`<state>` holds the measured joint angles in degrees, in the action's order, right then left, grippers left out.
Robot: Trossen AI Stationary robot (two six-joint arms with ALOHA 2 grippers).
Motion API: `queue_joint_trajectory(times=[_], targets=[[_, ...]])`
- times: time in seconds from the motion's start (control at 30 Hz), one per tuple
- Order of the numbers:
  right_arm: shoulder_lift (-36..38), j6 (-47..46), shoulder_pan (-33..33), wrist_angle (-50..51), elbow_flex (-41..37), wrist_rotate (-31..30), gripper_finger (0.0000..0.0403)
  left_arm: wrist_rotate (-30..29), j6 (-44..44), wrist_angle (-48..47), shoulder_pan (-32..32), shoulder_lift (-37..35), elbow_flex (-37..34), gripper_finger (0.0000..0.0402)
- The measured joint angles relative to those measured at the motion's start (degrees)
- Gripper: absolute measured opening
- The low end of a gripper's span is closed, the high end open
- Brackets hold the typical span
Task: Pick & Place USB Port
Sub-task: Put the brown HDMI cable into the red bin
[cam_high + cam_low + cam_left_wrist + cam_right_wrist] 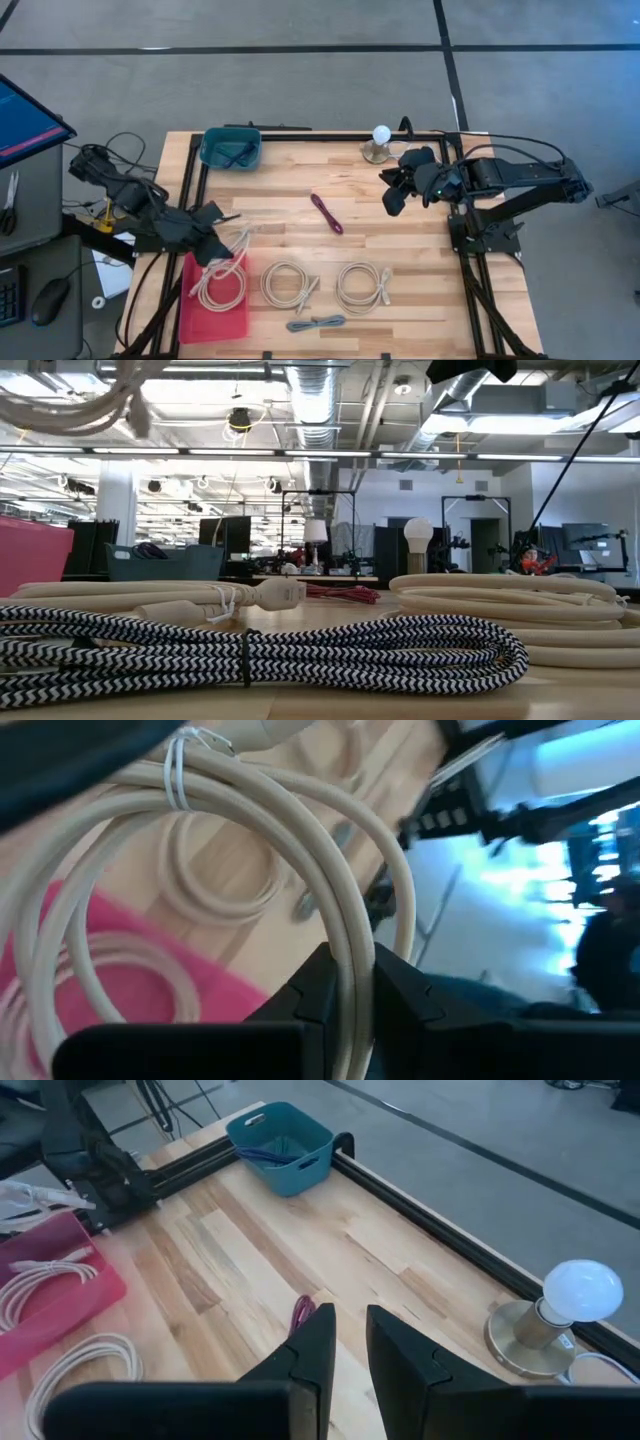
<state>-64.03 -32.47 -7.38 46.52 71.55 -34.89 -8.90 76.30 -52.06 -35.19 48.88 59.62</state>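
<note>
Cream cable pinched in left end effector

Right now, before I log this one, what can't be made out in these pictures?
- The end of the cream cable in the left gripper: cut off by the left wrist view's edge, so its connector type is unclear.
- The pink bin: the low view shows only one corner, contents hidden behind its wall.
- The purple cable: partly hidden behind the right gripper.

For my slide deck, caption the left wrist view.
Left gripper shut on a coiled cream cable above the pink bin.
</note>
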Motion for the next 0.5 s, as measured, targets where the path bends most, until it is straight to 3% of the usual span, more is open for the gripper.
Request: queue_joint_trajectory(times=[0.17,0.3,0.5], targets=[[0.00,-0.10,-0.59,-0.19,0.00,0.15,0.0054,0.87,3.55,-5.97,-2.75,2.95,-0.04,0.0039],[0.00,-0.13,-0.59,-0.24,0.00,0.15,0.0054,6.02,7.45,-10.10,-4.90,6.19,-0.04,0.0039],[0.00,-0.13,-0.30,-0.24,0.00,0.14,0.0054,8.48,9.92,-10.13,-9.34,11.09,-0.09,0.0039]])
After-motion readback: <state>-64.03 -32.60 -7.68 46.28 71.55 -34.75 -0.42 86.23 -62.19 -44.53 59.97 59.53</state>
